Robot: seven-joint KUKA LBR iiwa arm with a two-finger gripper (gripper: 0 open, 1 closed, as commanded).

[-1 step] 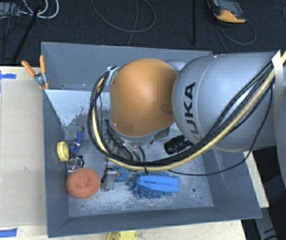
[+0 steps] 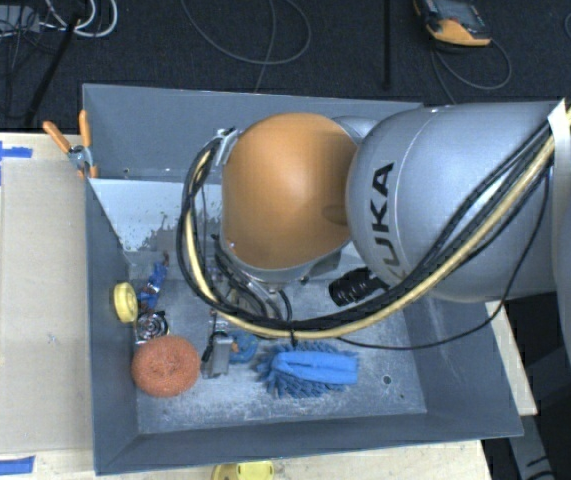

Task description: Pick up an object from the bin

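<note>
The grey metal bin [image 2: 110,388] occupies the centre of the frame. The arm [image 2: 465,208] enters from the right, and its orange cover [image 2: 285,188] hangs over the middle of the bin. Black and yellow cables [image 2: 193,258] loop round the left side of the cover. Below the cover, the gripper [image 2: 216,356] sits low in the bin, at the lower centre of the frame. Whether the gripper is released or clenched cannot be told, and nothing can be made out in its grasp. Three things lie nearest to it. An orange-red round pad [image 2: 165,367] lies just beside the gripper on its left. A small blue piece [image 2: 243,347] lies just beside the gripper on its right. A blue bristled thing [image 2: 310,370] lies further right, lengthwise along the bin floor. Towards the left wall, a yellow disc [image 2: 124,302], a small blue clip-like thing [image 2: 152,288] and a small dark metallic thing [image 2: 151,325] lie close together, above the pad.
</note>
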